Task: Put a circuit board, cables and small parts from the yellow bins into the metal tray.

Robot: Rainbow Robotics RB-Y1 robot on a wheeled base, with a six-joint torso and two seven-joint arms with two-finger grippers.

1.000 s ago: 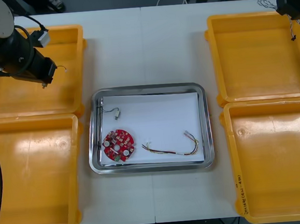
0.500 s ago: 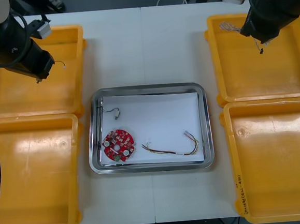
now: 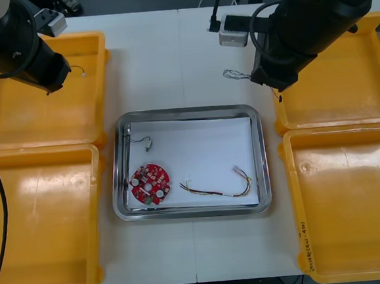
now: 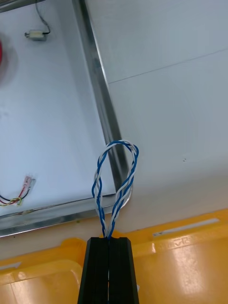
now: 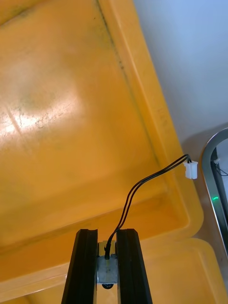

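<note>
My right gripper [image 4: 109, 240] is shut on a twisted blue and white cable [image 4: 115, 185], whose loop hangs just beyond the tray's far rim. In the front view that cable [image 3: 236, 74] sticks out left of the right arm, between the far right bin [image 3: 330, 85] and the metal tray [image 3: 263, 149]. My left gripper [image 5: 107, 235] is shut on a small metal part [image 5: 107, 268] with a black cable and white plug [image 5: 191, 168], above the far left bin [image 5: 61, 118]. The tray holds a round red circuit board [image 3: 150, 182], a red and yellow cable [image 3: 220, 189] and a small metal part [image 3: 147, 143].
Near left bin [image 3: 38, 226] and near right bin [image 3: 353, 208] flank the tray. The left arm [image 3: 25, 50] hangs over the far left bin [image 3: 17, 122]. The tray is white inside.
The right arm has swung left from the far right bin to the tray's far right corner, carrying the blue and white cable. The left arm shifted slightly away with its part.
</note>
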